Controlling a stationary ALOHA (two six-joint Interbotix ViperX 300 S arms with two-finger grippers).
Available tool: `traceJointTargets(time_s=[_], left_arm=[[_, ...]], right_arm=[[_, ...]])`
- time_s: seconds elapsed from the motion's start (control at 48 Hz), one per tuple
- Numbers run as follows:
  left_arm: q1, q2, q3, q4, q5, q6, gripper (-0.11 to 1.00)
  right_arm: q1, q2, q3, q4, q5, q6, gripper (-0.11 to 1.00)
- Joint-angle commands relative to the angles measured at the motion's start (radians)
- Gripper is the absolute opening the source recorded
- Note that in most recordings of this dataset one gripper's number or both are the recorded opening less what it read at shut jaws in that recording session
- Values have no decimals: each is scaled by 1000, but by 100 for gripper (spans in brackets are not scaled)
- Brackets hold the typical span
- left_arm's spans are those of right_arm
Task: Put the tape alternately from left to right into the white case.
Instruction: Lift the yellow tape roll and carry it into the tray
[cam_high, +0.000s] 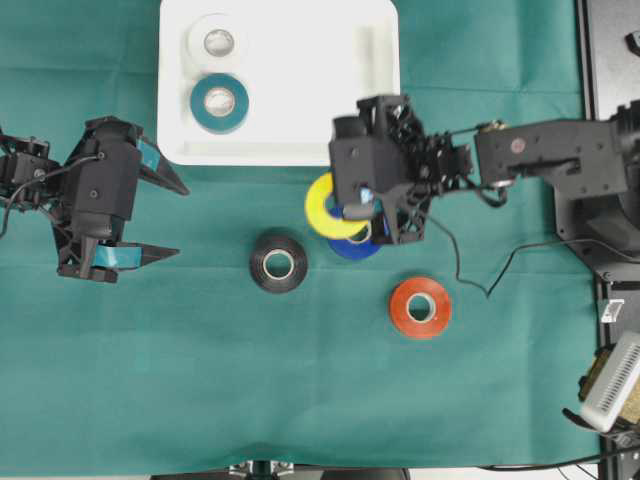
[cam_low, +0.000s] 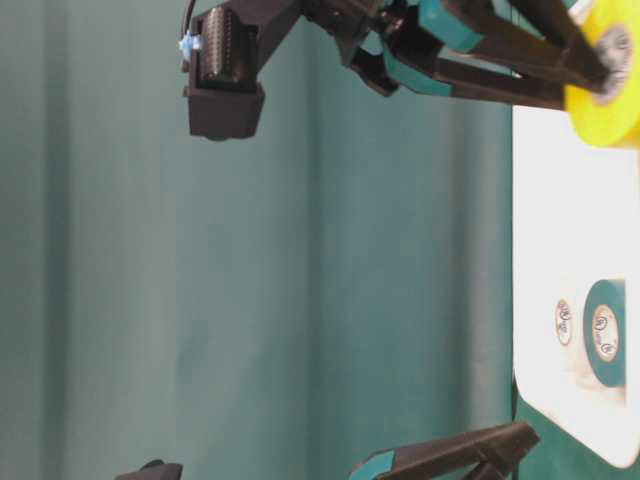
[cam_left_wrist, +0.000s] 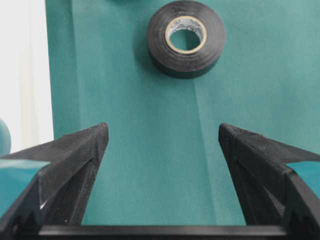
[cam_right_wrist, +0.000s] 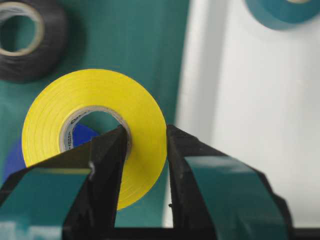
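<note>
A green cloth covers the table. The red roll and black roll lie flat. The right gripper pinches the yellow roll, lifted over the blue roll. The left gripper is wide open, holding nothing. In the white case, teal roll and white roll lie flat.

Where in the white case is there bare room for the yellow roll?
The white case is bare across its middle and right, beside the white roll and teal roll stacked along its left side. On the cloth it is crowded near the blue roll.
</note>
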Motion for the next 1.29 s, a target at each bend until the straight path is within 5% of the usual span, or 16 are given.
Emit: traceJointTargets(time_s=[0.0, 0.625, 1.271], left_arm=[[-3, -9, -17, -3, -6, 0, 60], [-3, -9, -18, -3, -8, -2, 60], [-3, -9, -18, -3, -6, -2, 60]], right_arm=[[-44, -43, 2, -3, -8, 3, 19], [-284, -44, 63, -66, -77, 2, 19], [-293, -37, 64, -75, -81, 5, 19]])
